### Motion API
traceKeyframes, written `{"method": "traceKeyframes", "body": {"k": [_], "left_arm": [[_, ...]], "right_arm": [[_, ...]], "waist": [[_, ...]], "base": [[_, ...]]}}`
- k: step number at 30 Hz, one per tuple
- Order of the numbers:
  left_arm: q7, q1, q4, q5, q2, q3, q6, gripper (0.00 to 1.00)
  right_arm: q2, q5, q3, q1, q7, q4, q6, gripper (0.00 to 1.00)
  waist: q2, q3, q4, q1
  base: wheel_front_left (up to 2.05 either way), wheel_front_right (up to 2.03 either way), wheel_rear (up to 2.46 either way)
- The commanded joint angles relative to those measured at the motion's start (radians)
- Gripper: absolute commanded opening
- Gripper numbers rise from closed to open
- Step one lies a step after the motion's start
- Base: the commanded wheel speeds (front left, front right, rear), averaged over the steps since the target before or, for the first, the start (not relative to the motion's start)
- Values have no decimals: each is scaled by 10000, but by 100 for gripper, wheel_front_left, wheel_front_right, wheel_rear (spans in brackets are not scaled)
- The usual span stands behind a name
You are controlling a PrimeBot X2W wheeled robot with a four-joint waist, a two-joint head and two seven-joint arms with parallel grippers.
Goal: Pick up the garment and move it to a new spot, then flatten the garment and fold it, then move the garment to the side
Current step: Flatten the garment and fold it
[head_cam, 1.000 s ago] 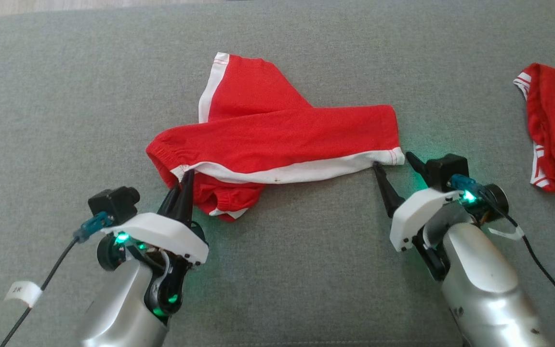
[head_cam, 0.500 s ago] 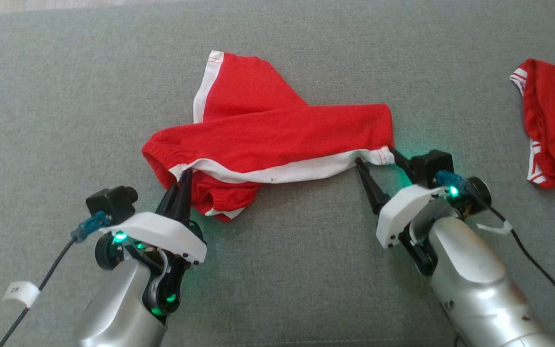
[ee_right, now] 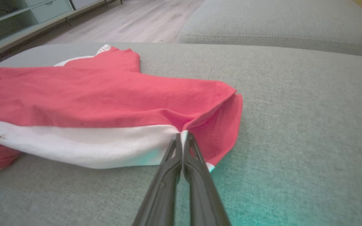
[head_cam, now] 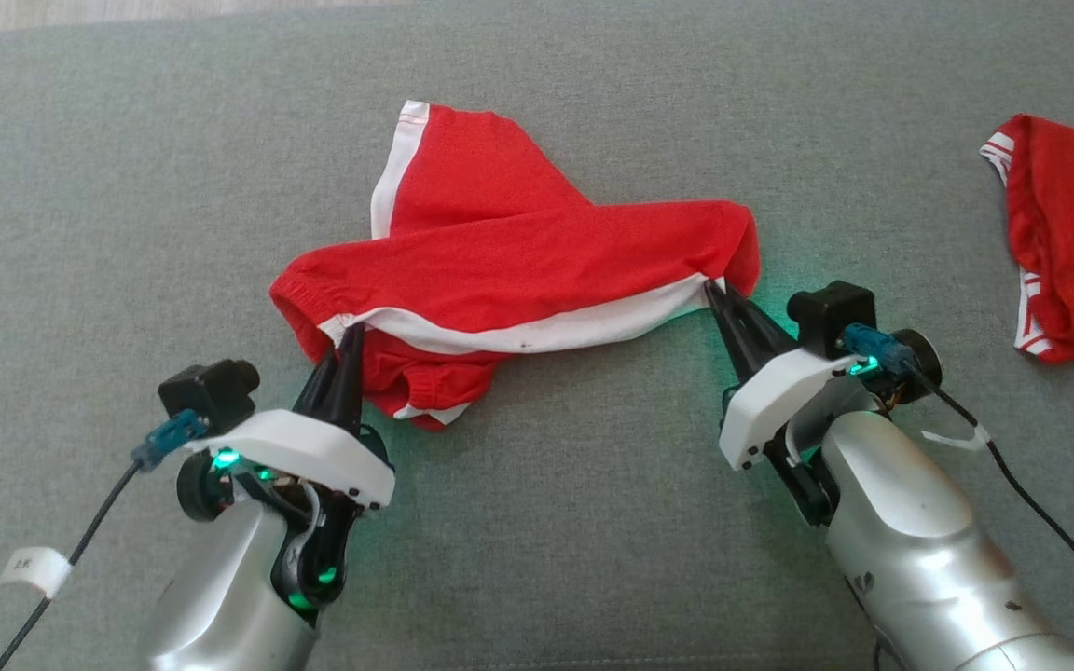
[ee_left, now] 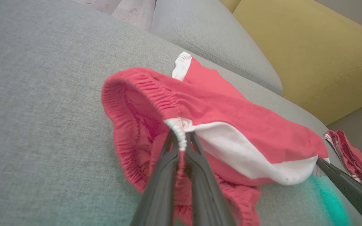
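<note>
Low over the couch [head_cam: 127, 186], left pincer [head_cam: 353, 329] and right pincer [head_cam: 713, 288], each tight on the garment [head_cam: 518, 261].

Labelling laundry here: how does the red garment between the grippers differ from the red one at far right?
The middle garment is pinched at both ends of its white band, by the left gripper and the right gripper; the right-hand garment lies untouched. The middle garment's trim is one broad white band; the right-hand garment's is thin white stripes. Both are red, on the grey cushion.

Garment [head_cam: 518, 261] red, white trim; sofa [head_cam: 127, 186] grey; second garment [head_cam: 1068, 242] red, white stripes.
</note>
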Motion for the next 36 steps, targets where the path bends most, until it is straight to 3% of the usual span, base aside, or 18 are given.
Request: {"method": "traceKeyframes", "body": {"k": [1, 8, 15, 23, 31, 36], "left_arm": [[-133, -410, -365, -12, 266, 296, 24, 0], [-558, -427, -728, 159, 526, 381, -24, 0], [-509, -443, -1969, 496, 1192, 410, 25, 0], [128, -450, -4478, 808, 2098, 611, 449, 0], [1219, -1301, -7532, 1313, 3116, 966, 898, 0], [2070, -2111, -8578, 1356, 3466, 1048, 1012, 0]], "right_arm": [[67, 98, 198, -304, -212, -298, 35, 0], [68, 838, 156, -131, -417, -1061, 35, 0], [-394, 1776, 134, 268, -74, -2874, 35, 0], [-1136, 2692, -468, 1263, 873, -6342, 35, 0], [-1467, 2526, -1728, 2067, 2332, -10477, 35, 0], [-1397, 2307, -2297, 2168, 3294, -12405, 35, 0]], "waist": [[0, -13, -14, 0], [0, -441, -129, 0], [0, -1420, -309, 0], [0, -2637, -590, 0], [0, -3038, -832, 0], [0, -2973, -921, 0]], "base": [[0, 0, 0], [0, 0, 0], [0, 0, 0], [0, 0, 0], [0, 0, 0], [0, 0, 0]]}}
